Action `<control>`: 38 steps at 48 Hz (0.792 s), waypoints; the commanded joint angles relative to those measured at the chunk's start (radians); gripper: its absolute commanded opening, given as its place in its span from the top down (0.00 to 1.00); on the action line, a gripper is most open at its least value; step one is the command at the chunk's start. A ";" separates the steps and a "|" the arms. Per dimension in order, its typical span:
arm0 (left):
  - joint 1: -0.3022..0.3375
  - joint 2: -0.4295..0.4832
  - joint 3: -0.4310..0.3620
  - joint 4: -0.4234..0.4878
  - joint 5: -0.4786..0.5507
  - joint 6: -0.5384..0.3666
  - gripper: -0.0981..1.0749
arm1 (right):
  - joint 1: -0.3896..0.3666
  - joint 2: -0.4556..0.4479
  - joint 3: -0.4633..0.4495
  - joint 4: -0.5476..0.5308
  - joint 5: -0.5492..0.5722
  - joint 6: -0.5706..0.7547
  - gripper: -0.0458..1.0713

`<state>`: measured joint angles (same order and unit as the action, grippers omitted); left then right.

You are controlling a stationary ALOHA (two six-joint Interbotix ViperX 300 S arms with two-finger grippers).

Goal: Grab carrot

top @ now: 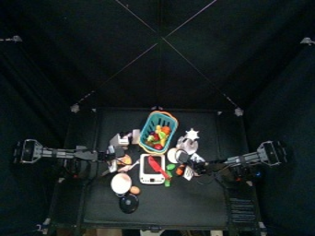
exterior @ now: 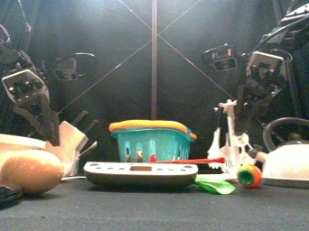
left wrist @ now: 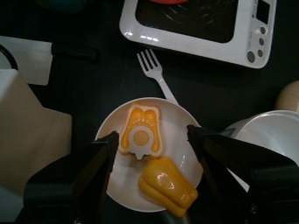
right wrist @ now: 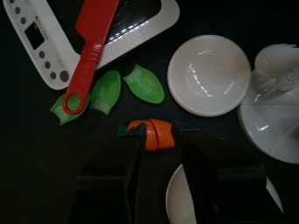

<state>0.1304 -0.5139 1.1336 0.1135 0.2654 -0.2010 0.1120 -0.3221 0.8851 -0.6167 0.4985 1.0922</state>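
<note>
The carrot is a small orange piece with a green band, lying on the black table beside a white bowl. In the front view the carrot sits low at the right, next to a white kettle. My right gripper hovers over it, open, with its jaws not yet around the carrot. My left gripper hangs open over a white plate of yellow toy food, far from the carrot.
Three green leaves lie beside a white scale close to the carrot, and a red spatula lies across the scale. A teal basket stands mid-table. A white fork lies between the plate and the scale.
</note>
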 commanded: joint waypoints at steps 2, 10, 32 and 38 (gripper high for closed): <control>-0.006 -0.026 -0.015 -0.009 -0.006 0.002 0.09 | -0.003 -0.012 -0.018 -0.002 -0.005 -0.002 0.33; -0.114 -0.072 -0.021 -0.044 -0.008 -0.003 0.09 | 0.000 -0.011 -0.023 -0.002 -0.005 0.000 0.33; -0.250 0.023 0.003 -0.215 -0.008 -0.005 0.10 | -0.003 -0.002 -0.032 0.006 -0.005 0.002 0.33; -0.250 0.048 0.003 -0.213 -0.012 -0.003 0.10 | -0.003 0.009 -0.035 0.017 -0.005 0.002 0.33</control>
<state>-0.1181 -0.4771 1.1490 -0.0997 0.2638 -0.2056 0.1135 -0.3099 0.8728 -0.6044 0.4970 1.0922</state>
